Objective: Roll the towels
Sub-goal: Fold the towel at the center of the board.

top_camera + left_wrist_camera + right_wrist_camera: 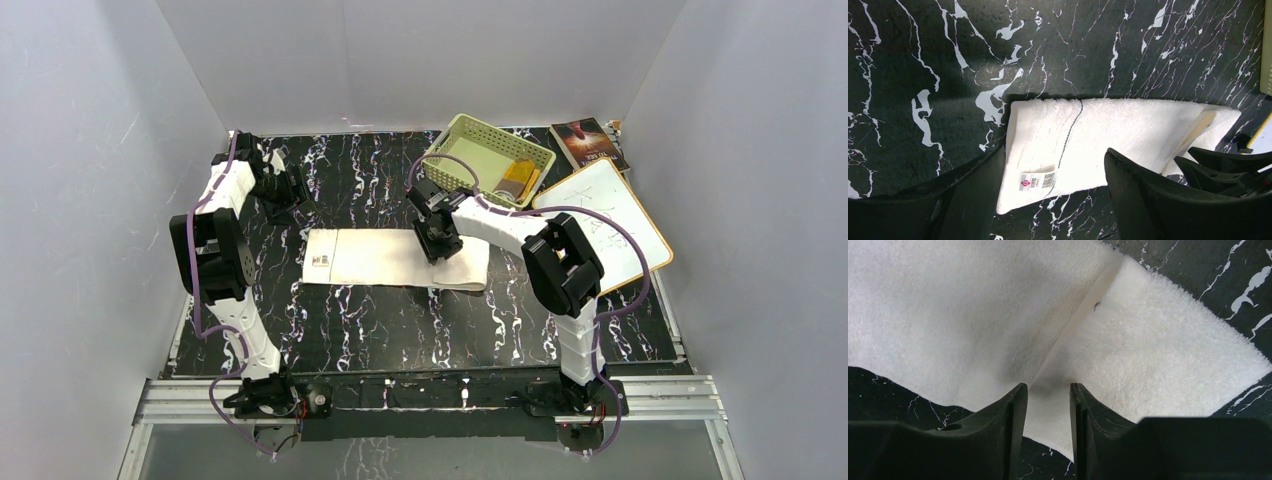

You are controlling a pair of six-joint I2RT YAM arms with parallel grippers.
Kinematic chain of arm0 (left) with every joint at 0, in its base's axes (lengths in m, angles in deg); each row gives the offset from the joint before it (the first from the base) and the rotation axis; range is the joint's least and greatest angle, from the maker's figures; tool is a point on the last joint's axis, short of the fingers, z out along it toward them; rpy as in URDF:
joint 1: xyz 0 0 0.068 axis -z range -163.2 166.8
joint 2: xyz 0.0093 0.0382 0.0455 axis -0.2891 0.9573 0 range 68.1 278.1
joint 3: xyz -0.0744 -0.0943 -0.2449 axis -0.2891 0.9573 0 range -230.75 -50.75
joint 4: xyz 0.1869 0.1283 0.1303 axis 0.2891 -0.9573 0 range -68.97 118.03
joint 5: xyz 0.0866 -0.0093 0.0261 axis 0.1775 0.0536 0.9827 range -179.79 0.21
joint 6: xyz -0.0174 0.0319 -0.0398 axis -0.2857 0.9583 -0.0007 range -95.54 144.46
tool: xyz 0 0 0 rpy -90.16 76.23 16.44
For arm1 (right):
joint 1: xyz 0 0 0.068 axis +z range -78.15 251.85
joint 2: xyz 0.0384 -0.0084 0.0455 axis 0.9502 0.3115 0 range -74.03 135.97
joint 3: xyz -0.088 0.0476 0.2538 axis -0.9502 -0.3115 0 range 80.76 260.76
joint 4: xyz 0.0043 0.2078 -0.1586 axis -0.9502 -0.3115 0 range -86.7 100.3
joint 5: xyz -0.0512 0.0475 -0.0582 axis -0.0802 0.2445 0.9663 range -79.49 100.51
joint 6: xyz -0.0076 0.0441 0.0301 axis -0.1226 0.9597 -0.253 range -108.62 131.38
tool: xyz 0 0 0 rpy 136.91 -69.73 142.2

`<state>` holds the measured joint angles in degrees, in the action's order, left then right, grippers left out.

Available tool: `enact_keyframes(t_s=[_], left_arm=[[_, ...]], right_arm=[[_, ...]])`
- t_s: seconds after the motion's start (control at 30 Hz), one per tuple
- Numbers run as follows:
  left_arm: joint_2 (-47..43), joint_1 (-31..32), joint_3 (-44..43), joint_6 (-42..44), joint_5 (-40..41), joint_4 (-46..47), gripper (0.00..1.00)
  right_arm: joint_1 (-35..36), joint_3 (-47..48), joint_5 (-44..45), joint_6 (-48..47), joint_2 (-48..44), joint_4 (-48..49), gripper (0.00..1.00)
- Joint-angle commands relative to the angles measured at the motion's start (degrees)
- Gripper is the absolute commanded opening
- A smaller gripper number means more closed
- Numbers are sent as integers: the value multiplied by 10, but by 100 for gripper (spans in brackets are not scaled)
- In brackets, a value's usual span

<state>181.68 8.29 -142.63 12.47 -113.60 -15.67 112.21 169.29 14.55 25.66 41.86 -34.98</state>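
The long cream-white towel (pixel 380 258) lies flat mid-table, its right end folded over itself. My right gripper (pixel 438 245) is down on the towel near that fold. In the right wrist view its jaws (pixel 1047 390) are narrowly open, straddling the edge of the folded flap (pixel 1148 340), with nothing pinched between them. My left gripper (pixel 285 190) is raised at the back left, away from the towel. In the left wrist view it (pixel 1055 200) is wide open and empty above the towel's labelled left end (pixel 1038 181). The mustard-yellow and brown towel (pixel 518 180) lies in the basket.
A pale green basket (pixel 470 135) stands at the back right. A white board with an orange rim (pixel 605 225) lies flat beside it at the right, and a dark book (pixel 588 142) lies behind. White walls close in the left, back and right sides.
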Motion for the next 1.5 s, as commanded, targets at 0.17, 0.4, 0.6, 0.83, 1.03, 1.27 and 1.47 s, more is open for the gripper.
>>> enact_keyframes(t_s=[0.17, 0.4, 0.6, 0.83, 1.03, 1.27, 1.47], left_arm=[[-15, -4, 0, 5, -6, -13, 71], [-17, -5, -6, 7, -4, -18, 72], [-21, -8, 0, 7, -6, -15, 72], [-37, -12, 12, -3, -3, -6, 72], [-41, -25, -35, -5, -8, -30, 72], [-42, -28, -37, 2, -16, -39, 72], [-44, -27, 14, 0, -27, -12, 72]], right_arm=[[6, -4, 11, 7, 20, 16, 30], [5, 6, 21, 4, -3, -3, 4], [6, 23, 19, 2, -44, -43, 0], [14, 91, -3, 9, -59, -61, 0], [38, 193, -20, 18, -14, -61, 0], [39, 136, -8, 12, -17, -41, 0], [25, 64, -3, 13, -44, -27, 0]])
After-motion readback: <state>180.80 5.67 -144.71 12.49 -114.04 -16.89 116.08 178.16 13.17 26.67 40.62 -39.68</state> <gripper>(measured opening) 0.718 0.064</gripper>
